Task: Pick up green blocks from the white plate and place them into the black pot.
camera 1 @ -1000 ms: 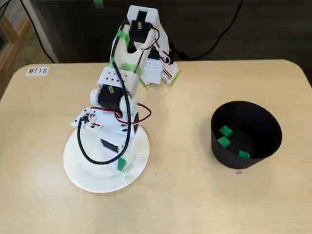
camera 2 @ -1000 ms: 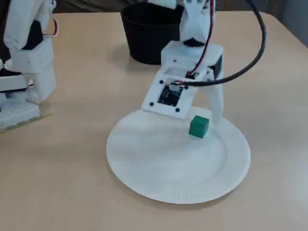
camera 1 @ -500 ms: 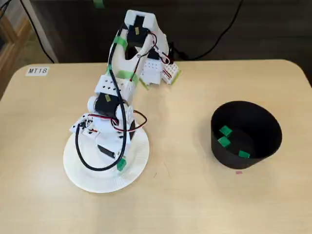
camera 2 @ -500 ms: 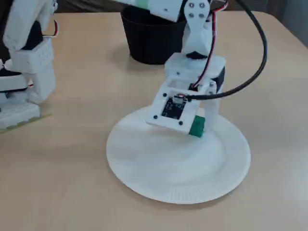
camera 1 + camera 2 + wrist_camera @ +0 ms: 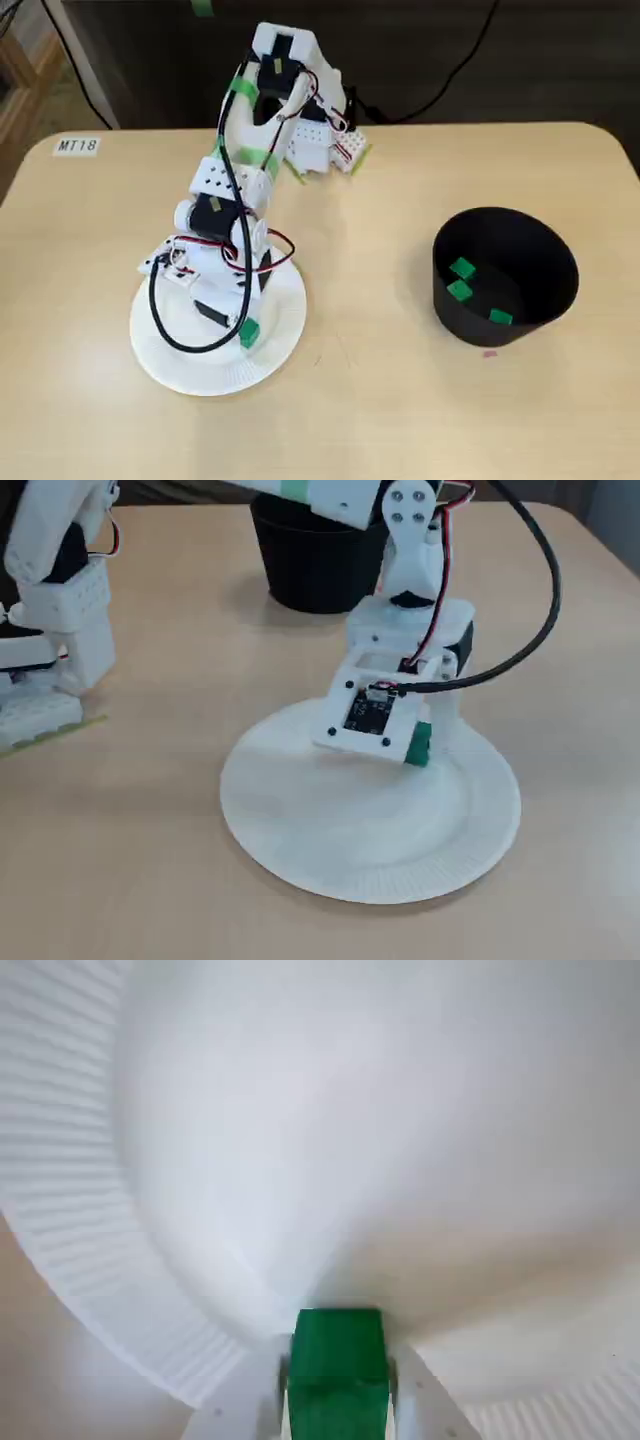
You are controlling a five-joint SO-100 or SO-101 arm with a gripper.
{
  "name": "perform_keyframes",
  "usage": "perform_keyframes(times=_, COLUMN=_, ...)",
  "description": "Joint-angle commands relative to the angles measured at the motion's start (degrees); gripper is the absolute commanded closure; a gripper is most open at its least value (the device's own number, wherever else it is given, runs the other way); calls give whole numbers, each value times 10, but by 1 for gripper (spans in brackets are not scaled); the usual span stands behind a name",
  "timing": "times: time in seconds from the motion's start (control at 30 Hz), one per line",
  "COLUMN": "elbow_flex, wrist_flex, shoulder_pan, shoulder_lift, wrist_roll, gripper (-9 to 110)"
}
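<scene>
The white plate (image 5: 160,365) lies at about 8 o'clock on the bench (image 5: 380,400) in the fixed view from above, its rim well clear of the bench's near and left edges. The black pot (image 5: 545,310) stands well apart at about 3 o'clock, with bare bench between the two. Three green blocks (image 5: 462,268) lie inside it. A small pink speck sits on the bench just at the pot's 6 o'clock.

The arm (image 5: 225,200) rises from its base (image 5: 320,140) at the bench's 12 o'clock edge and folds down steeply over the plate, the wrist pitched downward. A black cable (image 5: 170,320) loops out over the plate's 9 o'clock side.

The green block (image 5: 338,1360) sits on the plate's flat floor, a little off centre toward 4 o'clock in the view from above (image 5: 249,334). In the low fixed view it lies toward 1 o'clock (image 5: 419,744), partly hidden by the wrist housing.

In the wrist view the jaws are drawn in narrow around this block, a white finger tight against each of its sides. It is at plate level. The ribbed rim (image 5: 60,1160) curves past at 9 o'clock, with open plate ahead at 12 o'clock.
</scene>
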Motion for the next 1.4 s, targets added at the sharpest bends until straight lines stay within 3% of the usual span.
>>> perform_keyframes(times=0.0, elbow_flex=-18, wrist_flex=-12, shoulder_pan=-16, shoulder_lift=93, wrist_roll=-11, gripper=104)
perform_keyframes(times=0.17, elbow_flex=-7, wrist_flex=-4, shoulder_pan=-107, shoulder_lift=212, wrist_roll=12, gripper=104)
perform_keyframes(times=0.4, elbow_flex=38, wrist_flex=-18, shoulder_pan=-346, shoulder_lift=354, wrist_roll=81, gripper=104)
perform_keyframes(times=0.67, elbow_flex=328, wrist_flex=-224, shoulder_pan=-538, shoulder_lift=581, wrist_roll=109, gripper=104)
perform_keyframes(times=0.93, elbow_flex=552, wrist_flex=-370, shoulder_pan=-592, shoulder_lift=613, wrist_roll=57, gripper=104)
perform_keyframes(times=1.37, elbow_flex=526, wrist_flex=-351, shoulder_pan=-554, shoulder_lift=525, wrist_roll=-44, gripper=104)
